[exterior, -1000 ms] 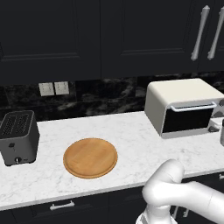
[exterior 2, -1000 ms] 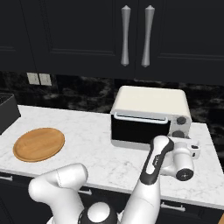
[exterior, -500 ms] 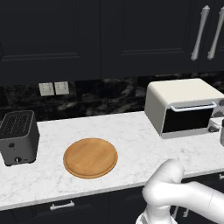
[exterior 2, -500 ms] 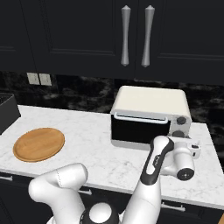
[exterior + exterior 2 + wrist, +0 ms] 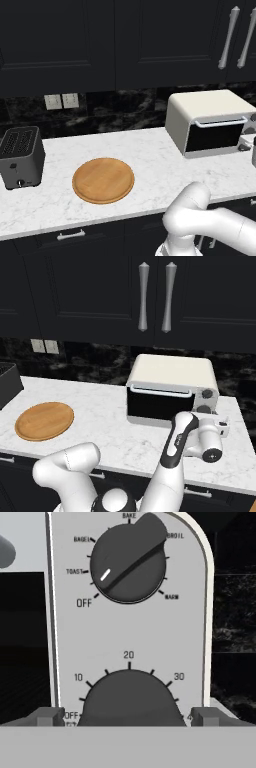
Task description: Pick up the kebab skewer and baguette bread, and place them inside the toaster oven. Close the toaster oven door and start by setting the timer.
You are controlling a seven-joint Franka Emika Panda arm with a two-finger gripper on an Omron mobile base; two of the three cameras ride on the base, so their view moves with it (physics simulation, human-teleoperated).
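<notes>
toaster oven (image 5: 210, 122): cream-white box on the marble counter (image 5: 150, 165), far right of it. toaster oven door (image 5: 160, 404): shut, dark glass upright under its white bar handle. judged: loading and closing are done; kebab skewer and baguette bread presumably inside, though the glass is too dark to confirm.

wooden board (image 5: 103, 180): round, bare, mid-counter, well left of the oven. slot toaster (image 5: 20, 156): dark grey, far left.

remaining step, as judged: setting the timer.

timer knob (image 5: 130, 699): lower dial on the oven's right-hand panel, scale off-10-20-30; its pointer is hidden. mode knob (image 5: 129, 562): upper dial, white mark between toast and off.

gripper (image 5: 129, 717): at the oven's right front, facing the panel, fingers spread wide with a tip either side of the timer knob, holding nothing; contact with the knob cannot be told.
</notes>
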